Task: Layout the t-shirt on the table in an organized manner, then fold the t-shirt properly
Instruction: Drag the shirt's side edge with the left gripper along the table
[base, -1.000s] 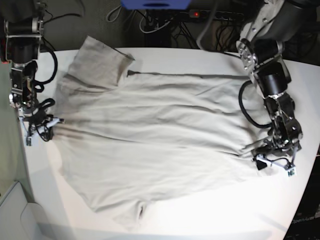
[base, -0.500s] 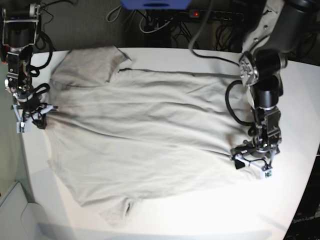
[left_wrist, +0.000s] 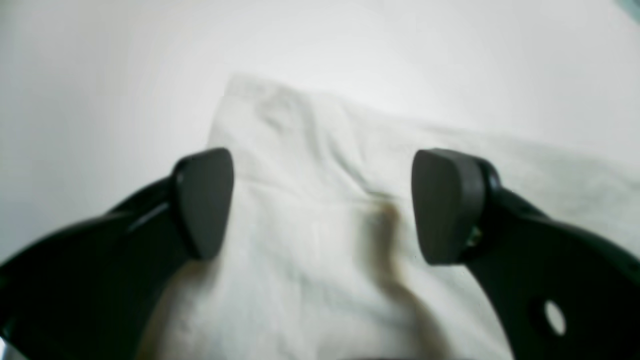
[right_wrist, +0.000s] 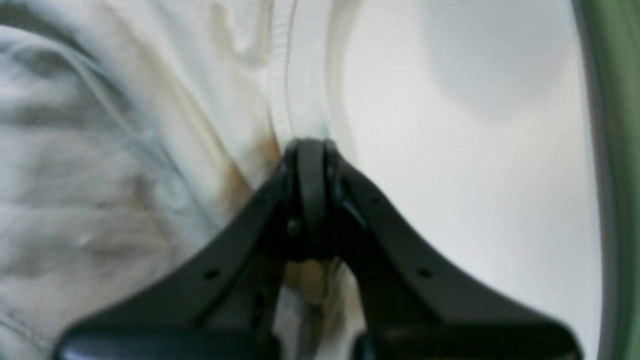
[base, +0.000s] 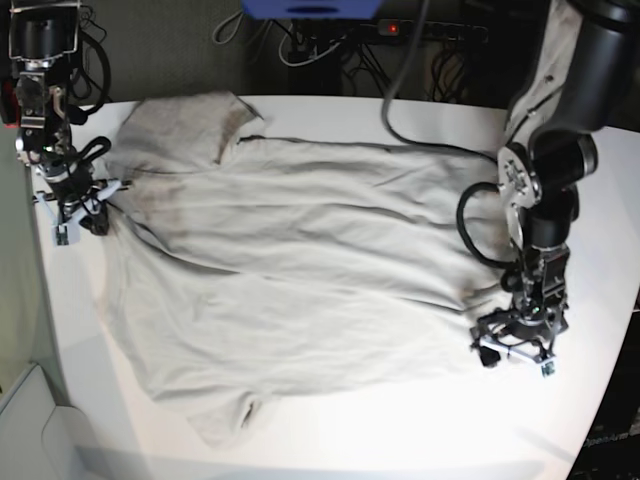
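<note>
The light grey-beige t-shirt (base: 300, 250) lies spread across the white table (base: 400, 420), with one sleeve at the far left and the other at the near left. At the table's left edge, my right gripper (base: 88, 202) is shut on the shirt's stitched edge (right_wrist: 280, 90), and its jaws meet (right_wrist: 310, 160) on the cloth. My left gripper (base: 510, 343) hovers at the shirt's near right corner. In the left wrist view it (left_wrist: 325, 205) is open, with its pads (left_wrist: 205, 200) on either side of the cloth (left_wrist: 310, 280), which is rumpled beneath them.
Cables and a power strip (base: 420, 30) run behind the table's far edge, beside a blue object (base: 310, 8). A pale bin (base: 30, 430) stands off the near left corner. The table's left edge with green beyond it (right_wrist: 615, 150) is close to my right gripper.
My right gripper has moved toward the far edge with the shirt's edge in it, shifting the cloth. The left gripper has drifted slightly nearer and to the right, still open.
</note>
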